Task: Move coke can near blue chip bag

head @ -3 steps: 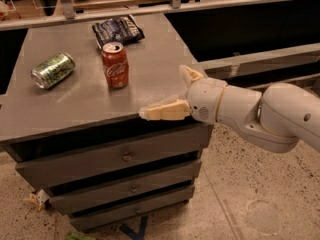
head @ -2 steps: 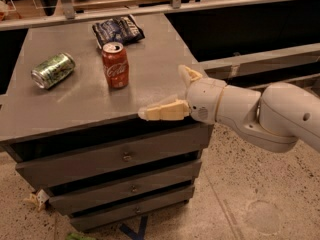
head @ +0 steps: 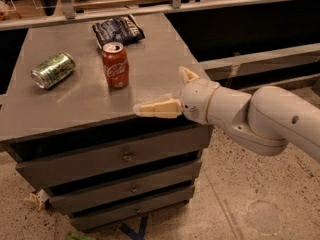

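Your gripper (head: pixel 161 89) hangs over the front right edge of the desk (head: pixel 150 59), fingers (head: pixel 157 109) spread wide apart, nothing between them. The coke can (head: pixel 115 65) stands upright to the left of the fingers and a little beyond them, clear of both tips. The blue chip bag (head: pixel 117 30) lies just past the can, farther from the fingers. Well off to the left, a green soda can (head: pixel 53 70) lies on its side.
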